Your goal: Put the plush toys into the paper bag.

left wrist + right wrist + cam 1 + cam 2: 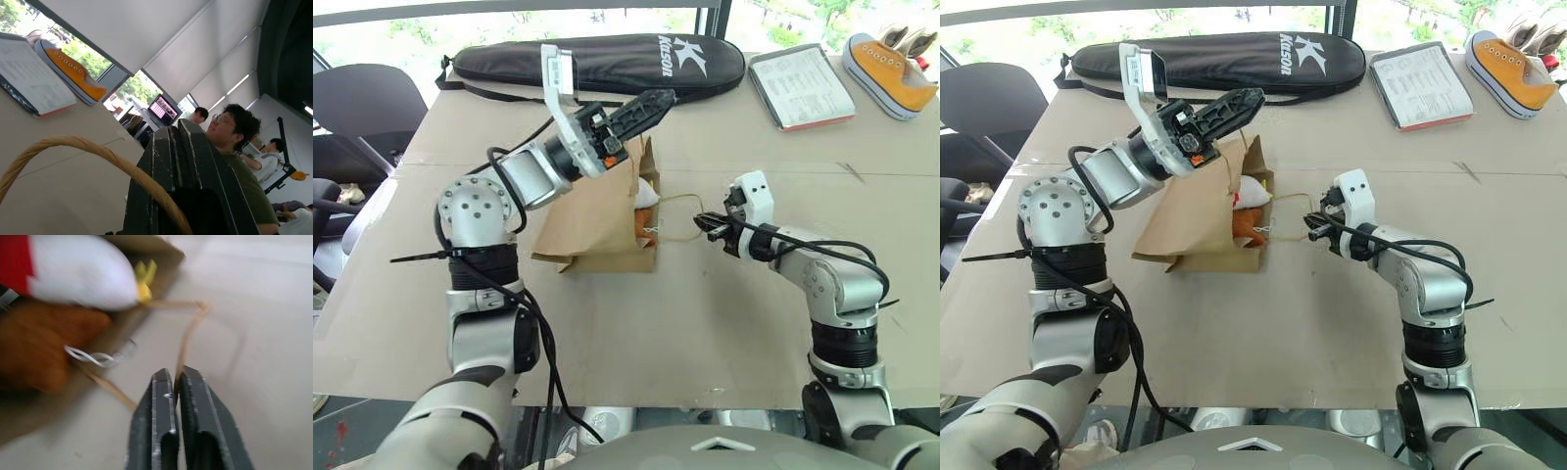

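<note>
Right hand (pixel 705 223) clamped on bag handle (pixel 677 217); left hand (pixel 651 103) hooked through other handle (pixel 98 152); racket case (pixel 607 61), sneaker (pixel 891 70) behind.

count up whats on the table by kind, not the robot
plush toys: 2, the white plush toy and the brown plush toy, both in the mouth of the bag
paper bag: 1
black racket case: 1
booklet: 1
orange sneaker: 1
total: 6
</note>
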